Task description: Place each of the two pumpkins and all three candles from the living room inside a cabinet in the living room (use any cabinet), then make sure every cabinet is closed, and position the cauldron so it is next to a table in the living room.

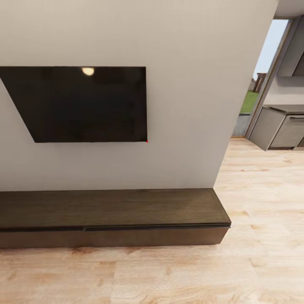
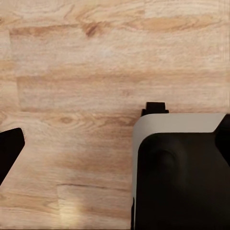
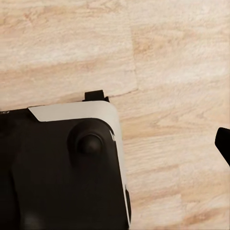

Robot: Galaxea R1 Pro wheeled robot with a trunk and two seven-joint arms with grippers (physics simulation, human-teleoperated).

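Facing wall: a pale wall (image 1: 185, 84) fills most of the head view and ends at a corner on the right.
Floor: light wood floor (image 1: 261, 211) runs in front of the cabinet and on past the wall's corner; this room is open for moving.
Cabinet: long, low, dark-brown cabinet (image 1: 126, 207) stands against the wall, under the screen. Its fronts are flat, without handles. The right front seems to stand a little out from the left one, with a thin dark line under the top; I cannot tell if it is fully shut. Nothing lies on its top, and its inside is hidden.
Screen: black screen (image 1: 84, 103) hangs on the wall, above the cabinet's left part.
Kitchen units: grey cupboards (image 1: 280, 126) stand far right, beside a tall window (image 1: 264, 63).
Robot base: black and white base (image 2: 182, 172) over the floor in the wrist views (image 3: 62, 167).
Grippers: a dark finger tip of the left gripper (image 2: 9, 148) and of the right gripper (image 3: 224, 141) shows at the picture edge; I cannot tell how the jaws stand.
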